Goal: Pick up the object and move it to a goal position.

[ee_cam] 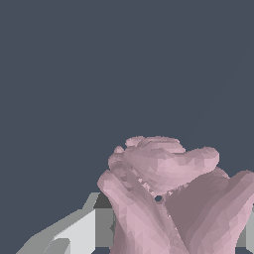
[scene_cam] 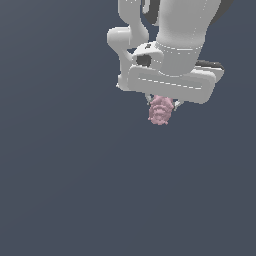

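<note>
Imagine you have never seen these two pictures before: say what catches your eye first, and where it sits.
In the exterior view, the white gripper stands out near the top against a plain dark grey background, with a small pale-pink knobbly blob poking out beneath it between the fingers. In the wrist view the same blob looms large, filling the lower part of the picture, with a grey-white finger beside it.

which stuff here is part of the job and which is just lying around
Part of the job:
- pink lump, held between the fingers
- gripper, shut on the pink lump

Just lying about:
- nothing else in view; only a plain dark grey background in both views
</note>
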`<state>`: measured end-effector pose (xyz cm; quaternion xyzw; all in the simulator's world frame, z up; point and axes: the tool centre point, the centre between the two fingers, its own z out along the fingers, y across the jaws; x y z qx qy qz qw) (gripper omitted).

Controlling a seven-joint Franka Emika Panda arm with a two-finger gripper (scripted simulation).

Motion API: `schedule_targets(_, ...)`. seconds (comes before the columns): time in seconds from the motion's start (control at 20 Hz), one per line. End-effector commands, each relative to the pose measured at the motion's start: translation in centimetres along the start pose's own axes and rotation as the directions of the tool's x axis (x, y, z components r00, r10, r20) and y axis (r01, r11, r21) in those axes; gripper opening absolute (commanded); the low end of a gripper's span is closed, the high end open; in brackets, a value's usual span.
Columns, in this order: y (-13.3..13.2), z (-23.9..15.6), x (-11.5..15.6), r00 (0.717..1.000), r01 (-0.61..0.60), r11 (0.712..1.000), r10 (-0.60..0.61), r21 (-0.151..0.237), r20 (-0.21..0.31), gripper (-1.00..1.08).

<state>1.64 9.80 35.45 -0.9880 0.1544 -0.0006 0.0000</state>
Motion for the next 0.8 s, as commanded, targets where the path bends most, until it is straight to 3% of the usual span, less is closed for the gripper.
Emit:
schedule_targets(0.0, -0.3, -2.4, -0.7, 1.0, 0.0, 1.0, 0.0, -0.001, 0.001, -1.0)
schedule_targets(0.35, -1.1, -6.7, -1.7, 1.0, 0.0, 1.0, 0.0, -0.001, 0.001, -1.0)
schedule_targets(0.75, -1.5, -8.2, -2.0, 1.0, 0.0, 1.0, 0.0, -0.001, 0.001, -1.0)
